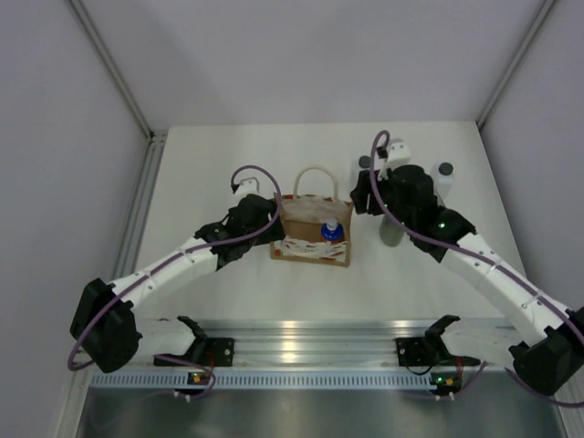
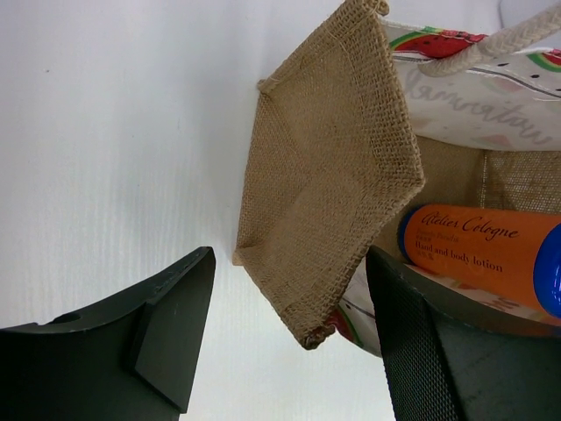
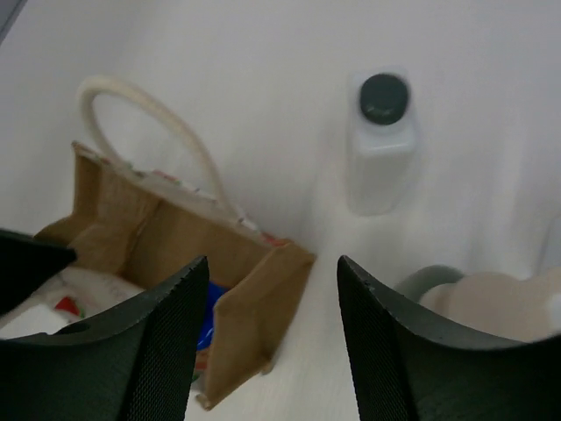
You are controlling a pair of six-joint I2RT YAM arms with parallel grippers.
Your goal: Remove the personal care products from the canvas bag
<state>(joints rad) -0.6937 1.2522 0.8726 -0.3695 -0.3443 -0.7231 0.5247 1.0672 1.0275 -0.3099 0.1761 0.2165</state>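
The canvas bag (image 1: pixel 310 235) stands open in the middle of the table, and the orange bottle with the blue top (image 1: pixel 332 231) is inside it. My left gripper (image 1: pixel 271 224) is open at the bag's left end. In the left wrist view it (image 2: pixel 289 342) straddles the burlap corner (image 2: pixel 329 175), with the orange bottle (image 2: pixel 478 250) beside the right finger. My right gripper (image 1: pixel 370 199) is open and empty, above the table just right of the bag (image 3: pixel 175 237). Two white bottles with dark caps (image 1: pixel 365 169) (image 1: pixel 444 180) and the grey-green bottle (image 1: pixel 392 233) stand on the table.
In the right wrist view one white bottle (image 3: pixel 379 149) stands ahead of my right gripper (image 3: pixel 272 351), and the grey-green bottle with the beige cap (image 3: pixel 491 303) is close to the right finger. The bag's cream handle (image 3: pixel 149 123) loops upward. White walls enclose the table.
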